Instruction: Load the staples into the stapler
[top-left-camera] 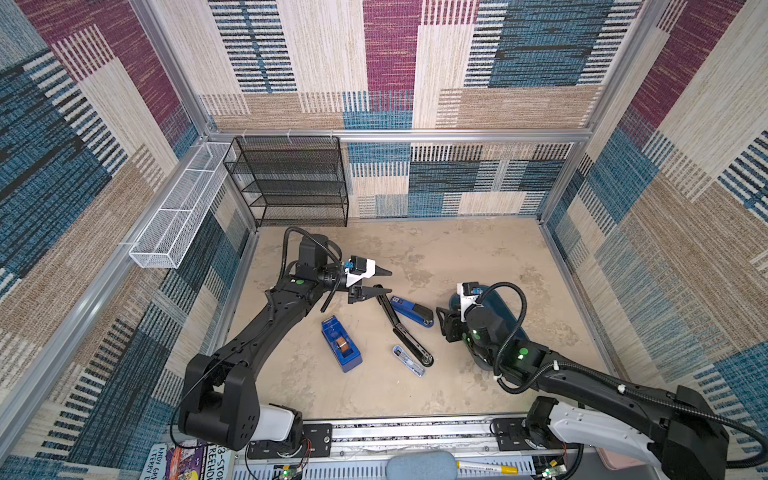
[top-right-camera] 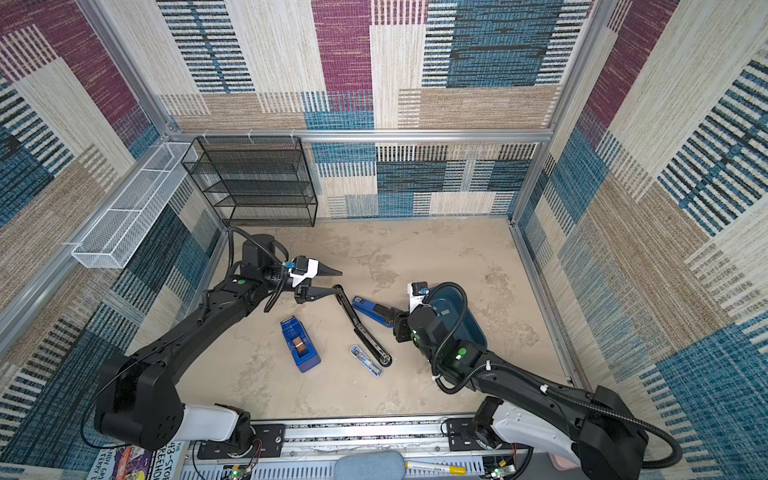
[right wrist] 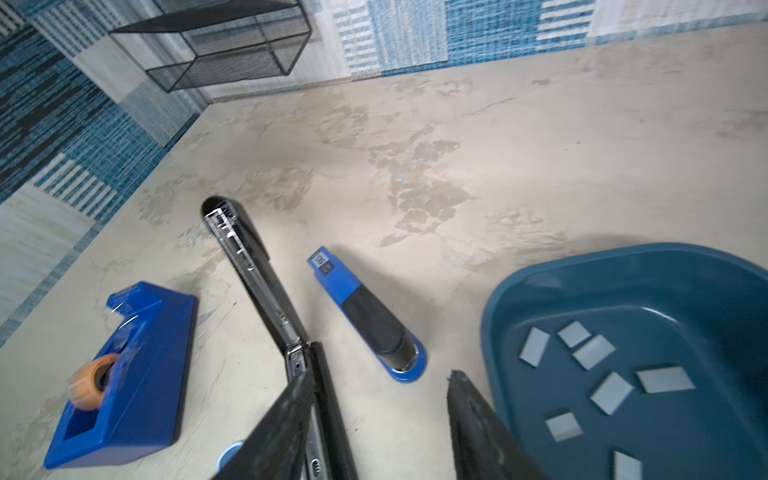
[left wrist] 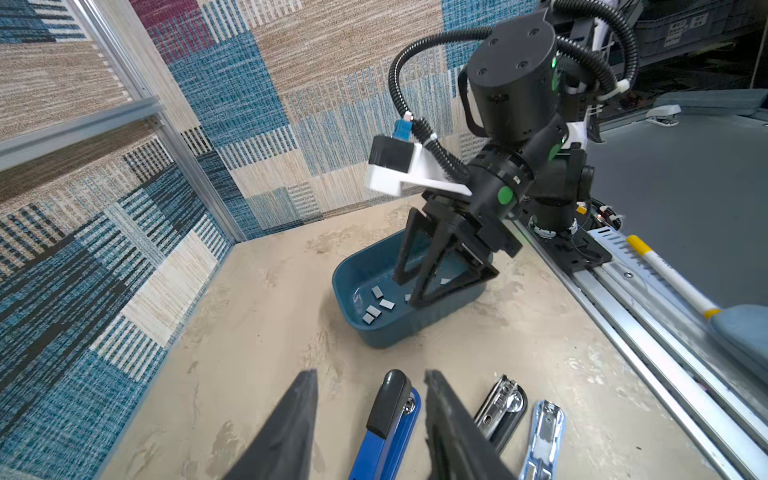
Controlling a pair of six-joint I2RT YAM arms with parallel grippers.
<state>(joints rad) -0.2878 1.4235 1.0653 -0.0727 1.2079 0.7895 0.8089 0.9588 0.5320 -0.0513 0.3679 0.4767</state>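
A mottled beige tabletop [top-left-camera: 457, 257], stained in darker patches, was enclosed on three sides by walls [top-left-camera: 395, 62] covered in a woven patchwork of blue, beige and maroon, held in an aluminium frame [top-left-camera: 415, 135]. A black mesh shelf [top-left-camera: 291, 183] was set in the far left corner, and a white mesh basket [top-left-camera: 174, 216] was fixed along the left wall.

On the tabletop a black stapler [top-left-camera: 401, 328] was laid opened out flat, between a blue tape dispenser [top-left-camera: 340, 343] and a closed blue stapler [top-left-camera: 411, 311]. The staples [right wrist: 611, 392] were scattered loose in a teal tub [right wrist: 498, 299] at the right.

The left gripper [top-left-camera: 386, 281] was held with its jaws apart and empty. Its lower tip was high above the table, well clear of the black stapler. The right gripper [right wrist: 376, 376] was likewise parted by the tub's rim, with nothing gripped.

A dark label was seen on the blue stapler in the right wrist view, but it could not be read. On a book [top-left-camera: 183, 461] at the near edge, "ANDY GR" and "STOR" could be made out.
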